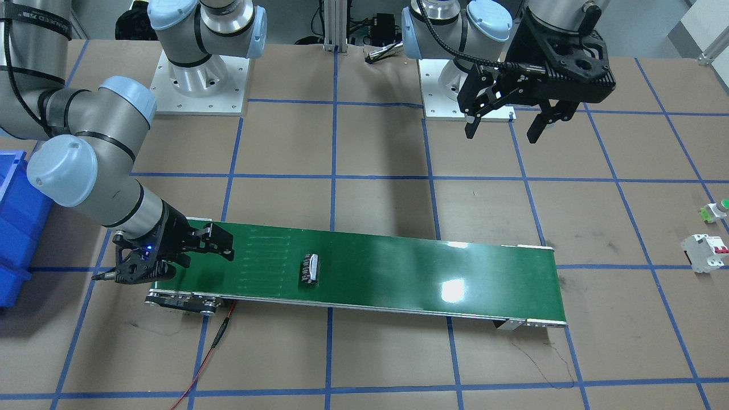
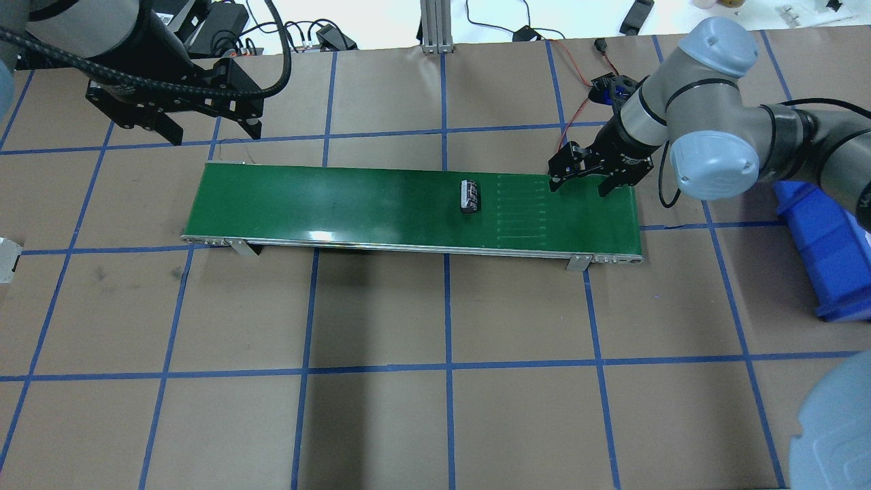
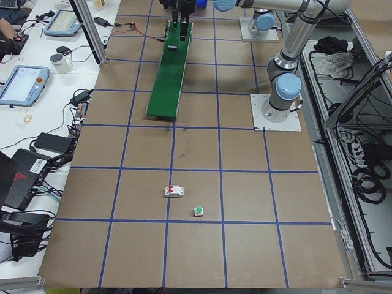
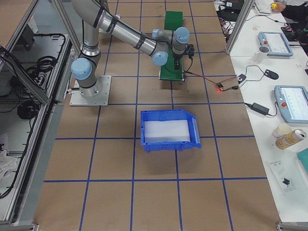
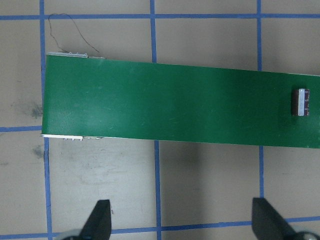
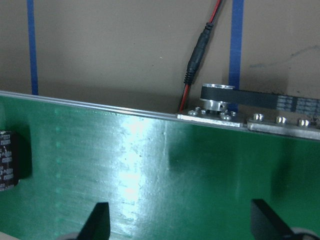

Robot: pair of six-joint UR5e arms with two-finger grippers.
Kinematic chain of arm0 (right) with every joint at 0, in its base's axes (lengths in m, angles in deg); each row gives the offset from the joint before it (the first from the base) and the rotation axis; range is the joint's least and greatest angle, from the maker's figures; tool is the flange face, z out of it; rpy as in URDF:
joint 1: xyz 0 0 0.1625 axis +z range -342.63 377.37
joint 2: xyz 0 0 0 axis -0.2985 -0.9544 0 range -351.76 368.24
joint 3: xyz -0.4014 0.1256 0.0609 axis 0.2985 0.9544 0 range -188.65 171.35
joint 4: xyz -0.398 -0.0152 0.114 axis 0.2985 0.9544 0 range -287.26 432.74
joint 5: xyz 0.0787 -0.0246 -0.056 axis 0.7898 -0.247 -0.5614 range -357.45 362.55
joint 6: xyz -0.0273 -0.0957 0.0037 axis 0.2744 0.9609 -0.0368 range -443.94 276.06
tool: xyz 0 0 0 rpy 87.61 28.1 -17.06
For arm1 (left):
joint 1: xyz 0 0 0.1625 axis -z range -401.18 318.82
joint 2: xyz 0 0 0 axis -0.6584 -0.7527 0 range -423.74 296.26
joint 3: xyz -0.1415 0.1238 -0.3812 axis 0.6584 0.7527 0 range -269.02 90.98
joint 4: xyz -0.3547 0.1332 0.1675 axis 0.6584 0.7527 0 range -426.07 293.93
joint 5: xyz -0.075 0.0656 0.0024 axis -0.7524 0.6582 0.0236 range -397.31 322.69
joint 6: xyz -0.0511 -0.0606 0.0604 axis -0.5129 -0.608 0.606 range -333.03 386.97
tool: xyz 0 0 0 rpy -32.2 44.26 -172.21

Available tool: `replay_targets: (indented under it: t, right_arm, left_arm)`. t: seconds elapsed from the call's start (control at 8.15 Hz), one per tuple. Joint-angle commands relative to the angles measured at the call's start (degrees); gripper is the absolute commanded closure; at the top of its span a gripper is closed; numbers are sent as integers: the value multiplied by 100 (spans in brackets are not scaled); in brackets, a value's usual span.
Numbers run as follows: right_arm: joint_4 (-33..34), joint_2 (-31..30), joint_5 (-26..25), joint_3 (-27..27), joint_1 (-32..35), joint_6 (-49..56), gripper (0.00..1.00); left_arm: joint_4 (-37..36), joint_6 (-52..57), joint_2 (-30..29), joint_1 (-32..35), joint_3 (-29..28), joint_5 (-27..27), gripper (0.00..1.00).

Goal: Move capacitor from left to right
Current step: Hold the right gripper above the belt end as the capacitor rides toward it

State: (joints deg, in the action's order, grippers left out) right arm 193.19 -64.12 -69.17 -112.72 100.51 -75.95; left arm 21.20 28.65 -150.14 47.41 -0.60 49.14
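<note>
The capacitor, a small dark block with pale stripes, lies on the green conveyor belt, right of its middle in the overhead view. My right gripper is open and empty. It is low over the belt's right end, a short way from the capacitor, which shows at the left edge of the right wrist view. My left gripper is open and empty. It hangs high behind the belt's left end. The capacitor also shows at the right of the left wrist view.
A blue bin stands on the table beyond the belt's right end. A white breaker with red switches and a green-capped button lie on the table far out on my left. A red cable runs from the belt's right end.
</note>
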Motion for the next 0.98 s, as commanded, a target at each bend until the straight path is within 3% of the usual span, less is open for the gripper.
replay_targets:
  t: [0.0,0.61,0.86]
  right_arm:
    - [5,11,43,9,0,674,0]
    - [75,28,79,1,0,520,0]
    - [267,81,35,1,87,-145,0]
  left_arm:
    - [0,-27,-9,0,0,3,0]
    - [0,-18,-9,0,8,3,0]
    - [0,-18,0,0,8,3,0]
